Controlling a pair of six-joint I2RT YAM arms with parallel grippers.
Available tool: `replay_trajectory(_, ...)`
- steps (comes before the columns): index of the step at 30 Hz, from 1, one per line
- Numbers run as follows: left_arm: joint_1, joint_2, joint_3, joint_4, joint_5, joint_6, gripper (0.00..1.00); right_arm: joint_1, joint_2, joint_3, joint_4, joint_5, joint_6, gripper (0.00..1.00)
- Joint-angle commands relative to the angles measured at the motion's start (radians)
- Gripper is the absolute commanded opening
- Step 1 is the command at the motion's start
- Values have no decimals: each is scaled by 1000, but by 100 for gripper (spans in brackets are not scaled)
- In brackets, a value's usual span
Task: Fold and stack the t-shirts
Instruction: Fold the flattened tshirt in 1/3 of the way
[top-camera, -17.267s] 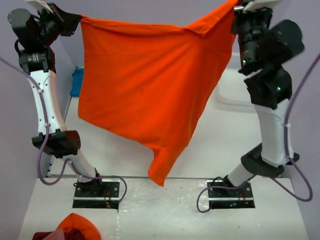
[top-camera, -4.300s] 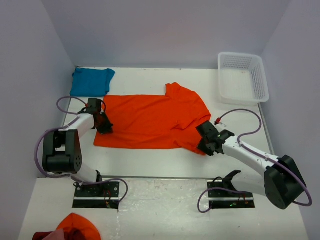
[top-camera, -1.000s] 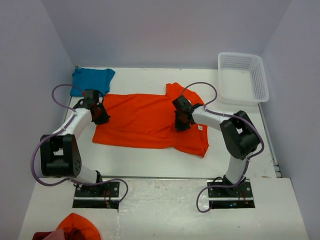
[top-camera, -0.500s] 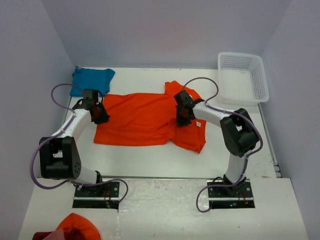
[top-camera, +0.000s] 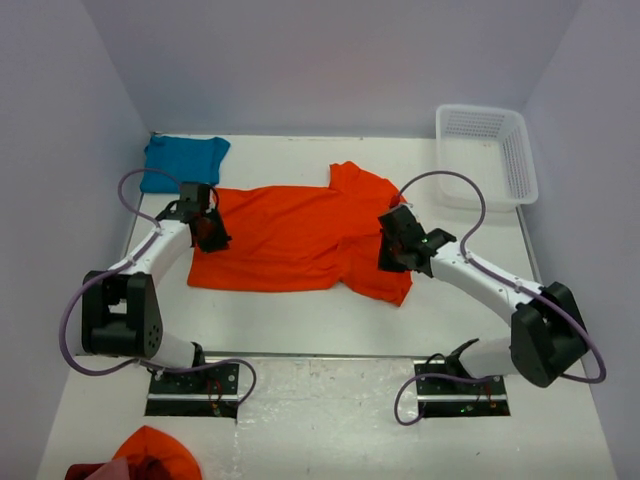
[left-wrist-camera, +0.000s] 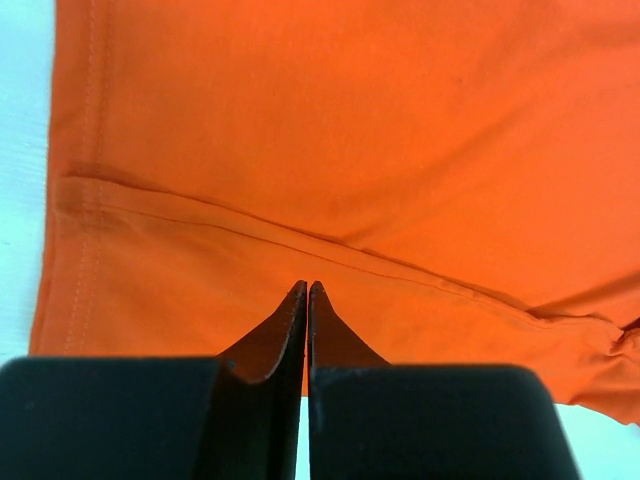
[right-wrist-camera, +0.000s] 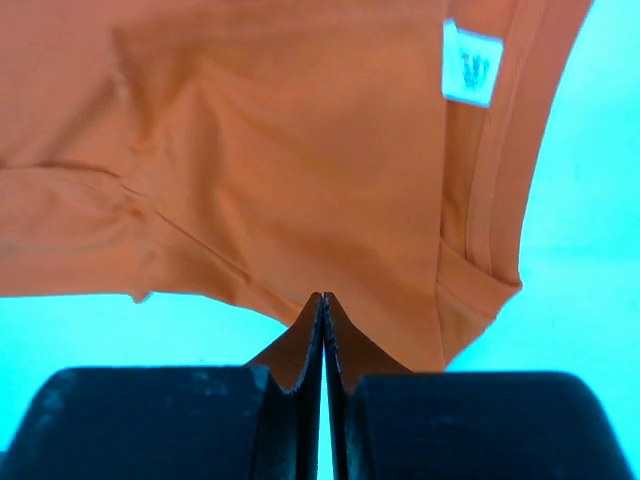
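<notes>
The orange t-shirt (top-camera: 300, 240) lies spread out sideways on the table (top-camera: 300, 325). It is not folded yet. The teal t-shirt (top-camera: 183, 162) sits in the far left corner, just past the orange one's corner.

Here is what could go wrong. The cloth is soft and thin. If a gripper lifts with only a tiny bit of it, the cloth could slip out and flop back down. If one arm pulls harder than the other, the shirt could slide and the fold would come out crooked. The part near the right arm is already bumpy with creases, and those bumps could get folded in. A big pull to the left could also push into the teal shirt and mess it up.

Now the grippers. The left gripper (top-camera: 210, 235) is a little above the left end of the orange shirt, near a long seam. Its two fingers are pressed tight together. The right gripper (top-camera: 390, 252) is at the shirt's near right edge, not far from the small white label (right-wrist-camera: 470, 63). Its fingers are pressed tight together too. I cannot tell if either one has a bit of cloth nipped between its tips, because the tips hide that spot.
</notes>
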Motion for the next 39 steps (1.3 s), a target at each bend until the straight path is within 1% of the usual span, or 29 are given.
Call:
replay_trajectory(1, -9, 14, -15, 36, 29, -12, 0, 1, -6, -72, 15, 5, 75, 0)
replay_trajectory(5, -18, 6, -12, 34, 36, -15, 0, 1, 87, -86, 50, 43, 97, 0)
replay_trajectory(6, -20, 5, -9, 34, 36, -12, 0, 1, 132, -81, 53, 47, 100, 0)
replay_trajectory(9, -20, -2, 2, 28, 31, -4, 0, 11, 198, -30, -2, 101, 148, 0)
replay_trajectory(10, -20, -2, 5, 25, 33, -4, 0, 11, 207, -18, -40, 112, 207, 0)
replay_trajectory(12, -20, 0, 13, 22, 36, -1, 0, 9, 233, 0, -86, 141, 259, 0)
replay_trajectory(13, -20, -2, 14, 20, 39, -1, 0, 9, 262, 25, -165, 162, 339, 0)
replay_trajectory(15, -20, 0, 19, 20, 39, 2, 0, 11, 292, 49, -248, 214, 414, 0)
replay_trajectory(16, -20, 0, 19, 20, 42, 2, 0, 9, 317, 74, -348, 239, 492, 0)
replay_trajectory(18, -20, 1, 17, 27, 46, 5, 0, 11, 333, 85, -439, 297, 594, 0)
replay_trajectory(20, -20, 8, 16, 31, 52, 8, 0, 14, 304, 62, -490, 299, 635, 0)
replay_trajectory(24, -20, 14, 8, 45, 65, 11, 0, 14, 211, -10, -494, 296, 680, 0)
replay_trajectory(27, -20, 20, 5, 54, 77, 11, 0, 14, 164, -10, -462, 320, 605, 0)
replay_trajectory(30, -20, 14, 7, 56, 76, 9, 0, 70, 94, 19, -453, 426, 530, 1)
replay_trajectory(31, -20, 11, 8, 53, 72, 9, 0, 81, 69, 28, -441, 431, 502, 5)
replay_trajectory(32, -21, 5, 10, 51, 65, 9, 0, 87, 10, 36, -422, 429, 438, 8)
replay_trajectory(34, -21, -9, 16, 50, 56, 11, 0, 92, -53, 59, -352, 399, 366, 15)
replay_trajectory(35, -21, -15, 22, 45, 37, 12, 0, 92, -111, 74, -323, 355, 290, 23)
replay_trajectory(36, -23, -17, 31, 34, 27, 14, 0, 90, -135, 83, -271, 336, 255, 33)
replay_trajectory(37, -21, -17, 37, 30, 17, 16, 0, 92, -150, 94, -243, 318, 211, 42)
replay_trajectory(38, -23, -17, 43, 25, 7, 17, 0, 90, -158, 112, -231, 310, 150, 57)
replay_trajectory(39, -23, -11, 51, 20, -12, 17, 0, 89, -150, 150, -226, 323, 127, 65)
